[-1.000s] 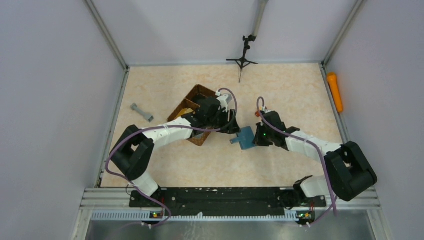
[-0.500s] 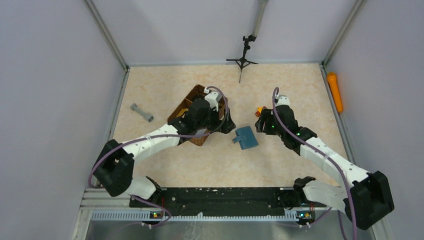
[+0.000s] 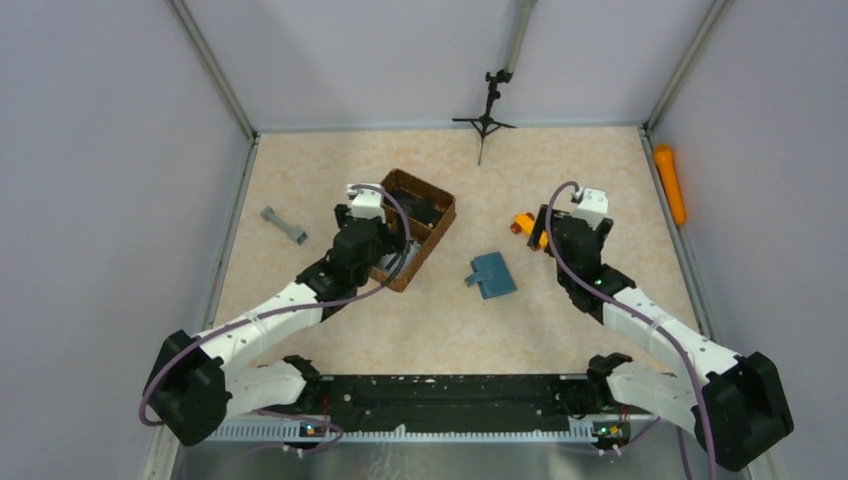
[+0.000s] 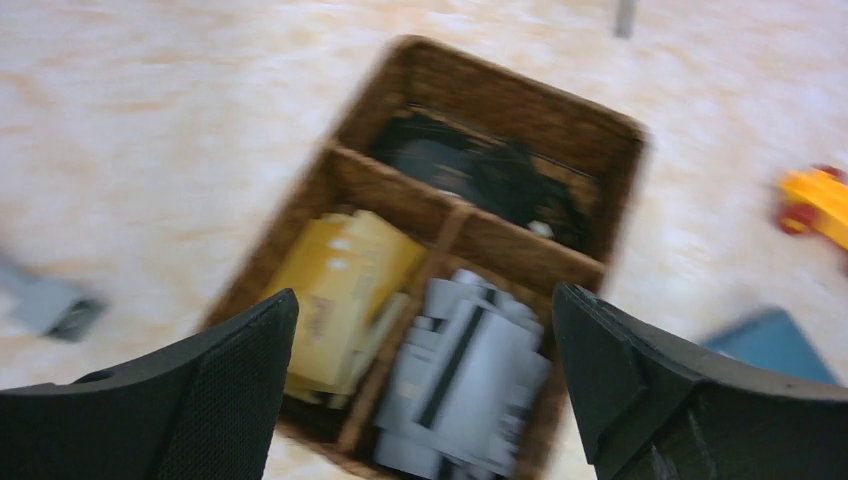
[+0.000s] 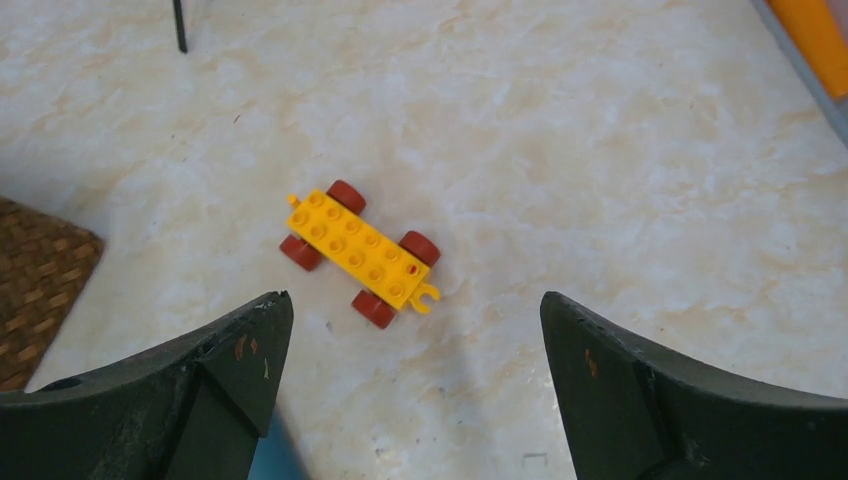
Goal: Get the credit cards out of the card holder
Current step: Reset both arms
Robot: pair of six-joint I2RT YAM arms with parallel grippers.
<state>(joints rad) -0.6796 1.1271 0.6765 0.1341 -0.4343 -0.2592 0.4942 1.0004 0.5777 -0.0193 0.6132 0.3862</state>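
The beige marbled table (image 3: 440, 325) carries the brown woven divided basket (image 3: 432, 190) at centre-left, with yellow and grey flat pieces in its near compartments. The left gripper (image 4: 425, 300) hovers above that basket, jaws spread wide and empty. The right gripper (image 5: 415, 300), equally wide and empty, hangs over the yellow studded toy chassis with red wheels (image 5: 360, 252). The flat teal-blue card holder (image 3: 492, 275) lies on the table between the two, touched by neither. Whether cards remain inside cannot be told. Any further pull probably calls for one gripper pinning the holder flat while the other nips a card's exposed edge and draws it along the pocket.
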